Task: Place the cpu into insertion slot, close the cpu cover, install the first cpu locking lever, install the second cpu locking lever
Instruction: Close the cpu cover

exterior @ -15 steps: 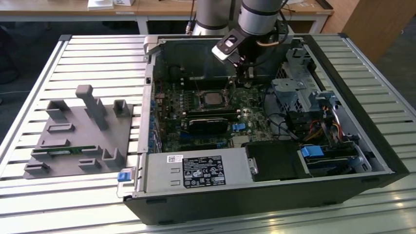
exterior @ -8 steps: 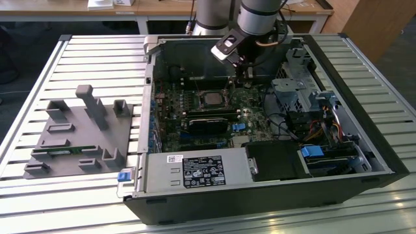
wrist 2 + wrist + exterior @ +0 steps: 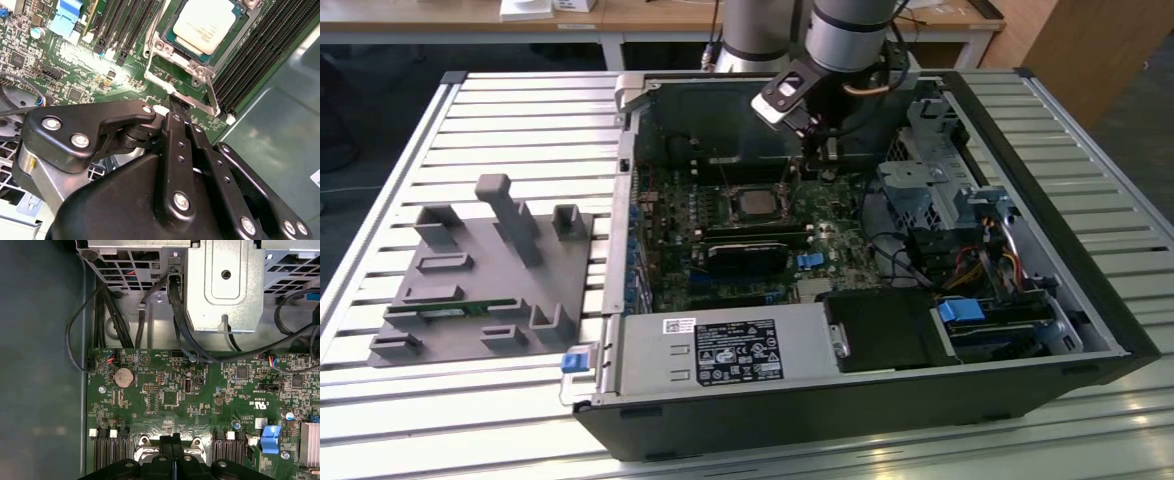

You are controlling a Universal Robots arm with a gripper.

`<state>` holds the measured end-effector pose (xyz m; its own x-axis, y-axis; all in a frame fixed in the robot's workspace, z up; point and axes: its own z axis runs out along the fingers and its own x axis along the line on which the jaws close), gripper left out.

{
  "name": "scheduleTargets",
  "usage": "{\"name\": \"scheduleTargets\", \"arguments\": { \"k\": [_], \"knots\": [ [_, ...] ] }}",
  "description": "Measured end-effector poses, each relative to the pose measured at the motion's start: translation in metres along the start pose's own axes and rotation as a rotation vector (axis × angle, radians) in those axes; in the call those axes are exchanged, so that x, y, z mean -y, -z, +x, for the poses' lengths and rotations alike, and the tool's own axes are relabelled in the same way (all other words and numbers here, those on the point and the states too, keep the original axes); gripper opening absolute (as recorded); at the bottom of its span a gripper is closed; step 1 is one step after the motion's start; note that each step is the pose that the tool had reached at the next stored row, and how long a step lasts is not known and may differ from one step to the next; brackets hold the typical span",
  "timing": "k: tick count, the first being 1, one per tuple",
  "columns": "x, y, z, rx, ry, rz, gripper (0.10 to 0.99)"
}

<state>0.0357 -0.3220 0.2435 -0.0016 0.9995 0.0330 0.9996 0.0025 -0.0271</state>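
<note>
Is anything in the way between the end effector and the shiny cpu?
Just the silver rim of the cpu cover and a thin metal lever lie between the end effector and the cpu, which sits framed by that cover.

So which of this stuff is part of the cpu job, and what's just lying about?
Job:
cpu
cover frame around it
locking lever
gripper, tips at the lever

Just lying about:
grey parts holder
power supply
drive cage
coin battery
</note>
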Motion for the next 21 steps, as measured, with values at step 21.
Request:
{"name": "scheduleTargets", "arguments": {
  "k": [21],
  "knots": [
    [0.0067, -0.0006, 0.0000, 0.0000, 0.000, 0.000, 0.118]
  ]
}}
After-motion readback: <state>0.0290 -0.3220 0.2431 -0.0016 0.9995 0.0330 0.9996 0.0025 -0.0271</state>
